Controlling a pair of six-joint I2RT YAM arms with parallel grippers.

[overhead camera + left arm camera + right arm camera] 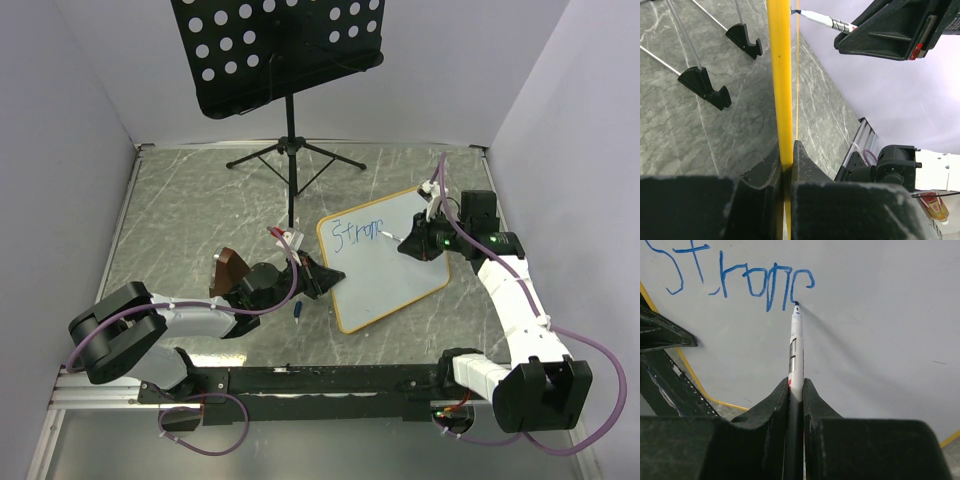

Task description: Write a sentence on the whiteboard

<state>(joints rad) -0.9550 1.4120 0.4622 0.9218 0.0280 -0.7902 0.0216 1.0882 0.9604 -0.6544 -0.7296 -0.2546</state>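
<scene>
The whiteboard (392, 282), white with a thin orange-yellow frame, is held tilted above the table in the top view. Blue writing (355, 235) on its upper left reads "Stron" plus an open curved letter (802, 282); that is all of the sentence that shows. My left gripper (322, 277) is shut on the board's left frame edge (781, 75), which runs between its fingers. My right gripper (796, 385) is shut on a white marker (796, 340). The marker's blue tip (796, 303) touches the board just below the last letter.
A black perforated music stand (280, 50) on a tripod (290, 155) stands behind the board, one leg reaching toward the left gripper. A small blue cap (299, 313) lies by the board's lower left. White walls close in the table's sides.
</scene>
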